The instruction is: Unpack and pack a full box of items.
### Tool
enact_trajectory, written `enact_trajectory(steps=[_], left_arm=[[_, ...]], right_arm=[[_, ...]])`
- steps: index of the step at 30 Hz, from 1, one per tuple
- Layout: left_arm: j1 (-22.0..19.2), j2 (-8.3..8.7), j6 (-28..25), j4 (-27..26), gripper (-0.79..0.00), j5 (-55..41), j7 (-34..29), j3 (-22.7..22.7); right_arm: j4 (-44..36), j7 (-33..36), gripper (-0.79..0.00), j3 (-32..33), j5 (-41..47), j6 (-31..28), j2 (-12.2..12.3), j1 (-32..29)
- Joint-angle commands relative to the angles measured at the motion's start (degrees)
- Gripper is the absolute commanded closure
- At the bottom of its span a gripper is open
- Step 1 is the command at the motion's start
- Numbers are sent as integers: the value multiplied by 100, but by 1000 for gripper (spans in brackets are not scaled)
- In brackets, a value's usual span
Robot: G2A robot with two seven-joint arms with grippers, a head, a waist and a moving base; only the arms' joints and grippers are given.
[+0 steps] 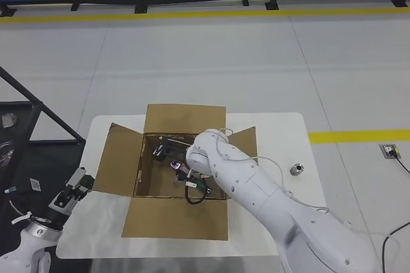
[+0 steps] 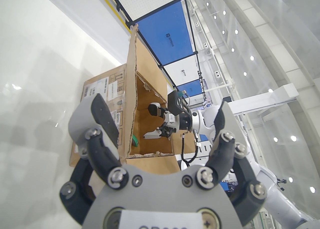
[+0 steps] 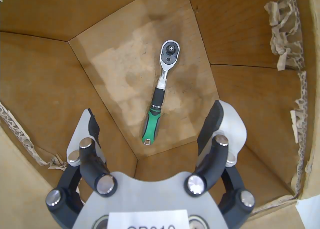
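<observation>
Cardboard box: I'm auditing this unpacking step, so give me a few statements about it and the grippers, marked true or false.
1. A green-handled ratchet lies on the floor of the box. True.
2. The right gripper is shut on the ratchet. False: it is open, above the ratchet and apart from it.
3. The left gripper is inside the box. False: it is open, outside the box by a flap.
4. A small metal part sits on the table outside the box. True.

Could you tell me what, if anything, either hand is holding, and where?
Nothing: right hand hangs open above the ratchet wrench; left hand open too.
</observation>
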Motion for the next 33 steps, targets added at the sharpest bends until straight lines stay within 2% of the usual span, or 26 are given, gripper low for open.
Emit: enact_trajectory(steps=[1,10,12,14,15,16,17,19,24,33], left_arm=[[-34,-1,200,19,-785,534,171,164],[-300,-2,587,-116,-785,1183,483,456],[-355,2,631,-138,-785,1309,469,516],[-397,4,669,-147,-551,1376,448,572],[-417,7,682,-158,-363,1424,415,602],[-439,10,692,-162,-222,1464,391,625],[-458,13,717,-165,-114,1518,370,648],[-498,18,759,-176,0,1591,314,697],[-585,33,771,-169,0,1688,190,768],[-581,56,579,-185,0,1650,-73,851]], right_arm=[[3,-1,-785,0,0,0,-2,0],[3,-1,-785,0,0,0,-2,0],[-14,-220,-785,48,-24,69,24,-90],[61,-386,-785,139,13,46,69,-141],[118,-446,-785,190,53,78,87,-171],[155,-505,-785,236,95,60,101,-201],[196,-575,-785,276,131,-10,116,-233],[299,-649,-785,330,162,-120,134,-286],[465,-783,-785,397,140,-248,128,-375],[499,-686,-785,351,-200,654,-39,-491]])
